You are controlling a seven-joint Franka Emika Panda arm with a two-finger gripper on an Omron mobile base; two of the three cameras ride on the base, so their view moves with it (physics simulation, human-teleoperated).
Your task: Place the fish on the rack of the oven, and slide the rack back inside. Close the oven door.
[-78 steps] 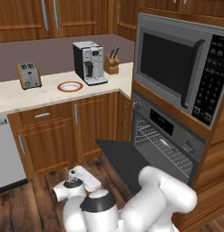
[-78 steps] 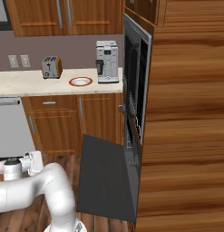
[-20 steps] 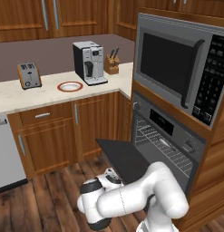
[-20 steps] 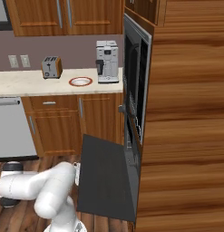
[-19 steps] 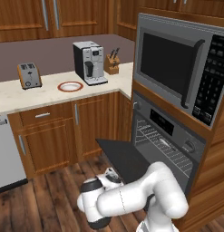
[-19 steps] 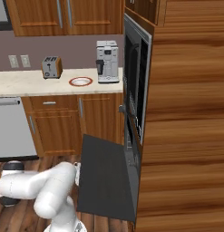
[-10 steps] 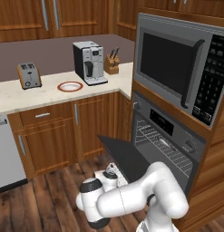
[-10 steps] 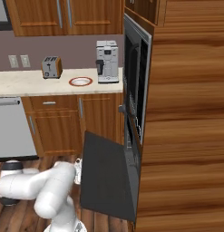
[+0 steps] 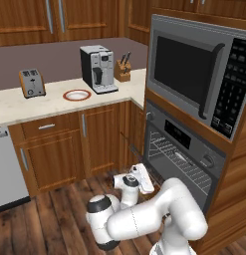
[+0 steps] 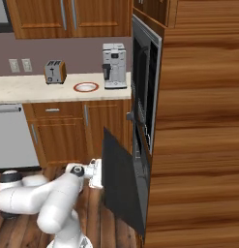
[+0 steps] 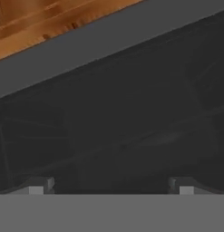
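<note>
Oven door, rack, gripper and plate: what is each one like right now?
oven door: partly open, tilted up toward shut.
rack: inside the oven, a small grey thing, maybe the fish, on it.
gripper: open, holds nothing, close to the door.
plate: on the counter, nothing on it.

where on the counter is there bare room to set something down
The counter is bare between the toaster and the red-rimmed plate, and along its front edge. It is crowded at the corner, where the coffee machine and the knife block stand close together.
</note>
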